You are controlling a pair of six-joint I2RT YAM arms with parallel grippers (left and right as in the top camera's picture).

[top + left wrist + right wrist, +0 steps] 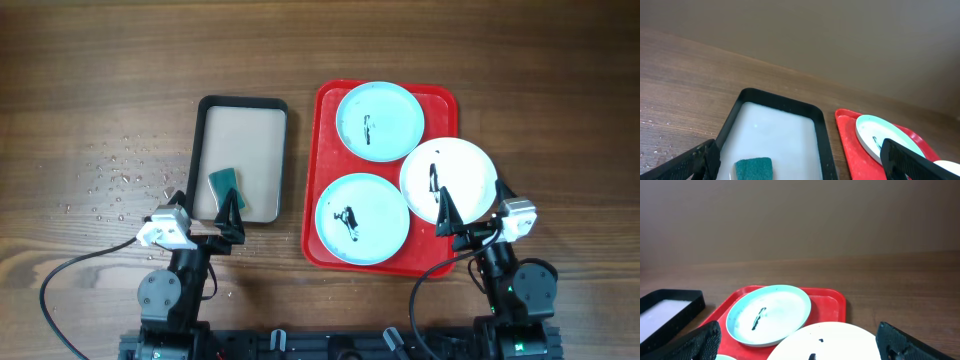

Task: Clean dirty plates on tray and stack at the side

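On the red tray (325, 110) lie three plates with black smears: a pale blue one (380, 120) at the back, another pale blue one (362, 218) at the front left, and a white one (448, 180) overhanging the right rim. My right gripper (472, 205) hovers open at the white plate's near edge, with the white plate (840, 340) between its wide fingers and the back blue plate (770, 312) beyond. My left gripper (203, 208) is open and empty at the near end of the smaller tray.
A black-rimmed beige tray (243, 102) lies left of the red tray, with a green sponge (226, 182) at its near end; the sponge (754, 169) shows between the left fingers. Water droplets (120, 170) dot the wood at the far left.
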